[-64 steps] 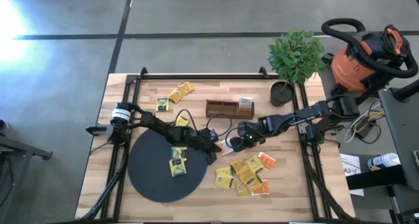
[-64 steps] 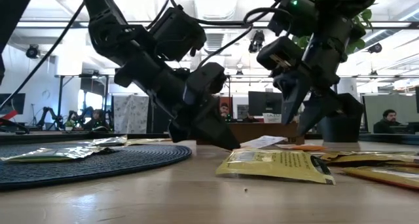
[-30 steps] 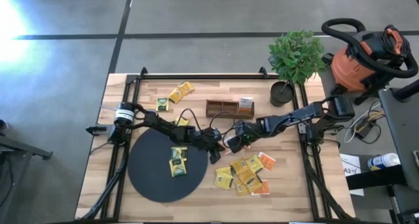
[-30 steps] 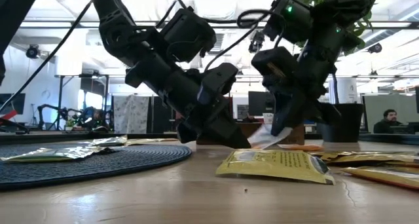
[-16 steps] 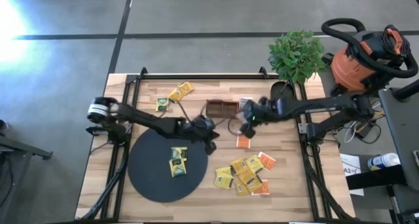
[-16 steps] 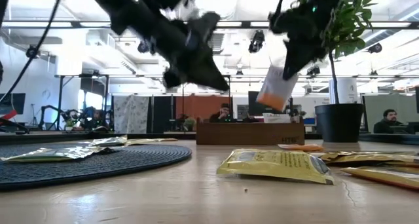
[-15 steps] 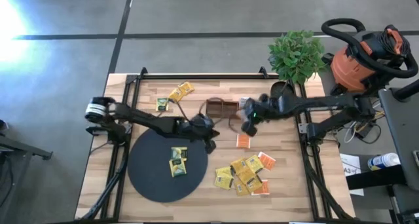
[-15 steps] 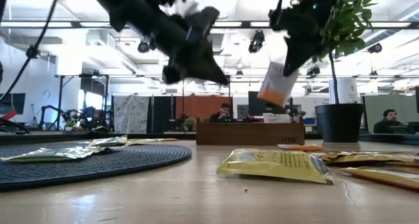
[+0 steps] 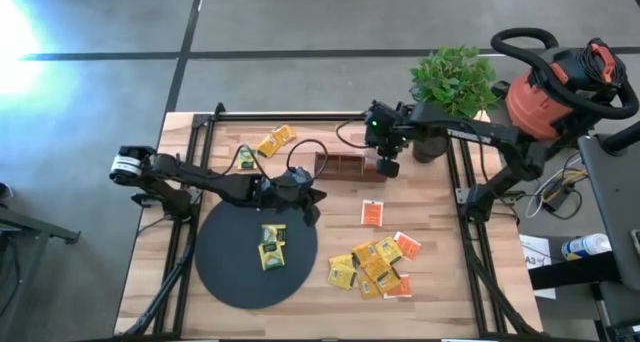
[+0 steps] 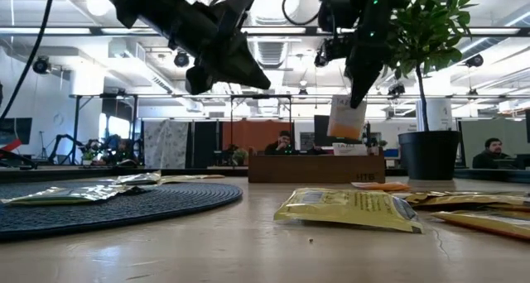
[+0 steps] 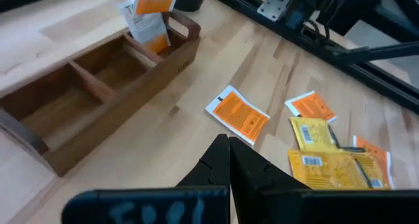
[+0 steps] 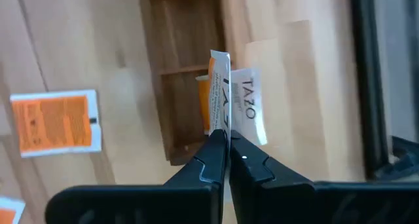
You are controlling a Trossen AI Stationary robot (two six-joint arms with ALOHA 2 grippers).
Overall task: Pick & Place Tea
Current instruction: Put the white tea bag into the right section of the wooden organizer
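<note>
Orange-and-white tea sachet (image 12: 221, 96), lifted from the table, now hangs over the wooden tray (image 9: 338, 166), pinched in my right gripper (image 12: 226, 140); left gripper (image 11: 228, 145) clenched empty; drop imminent, I judge.

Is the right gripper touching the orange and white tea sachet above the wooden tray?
Touching. In the right wrist view the right gripper pinches the sachet's edge above the tray.
</note>
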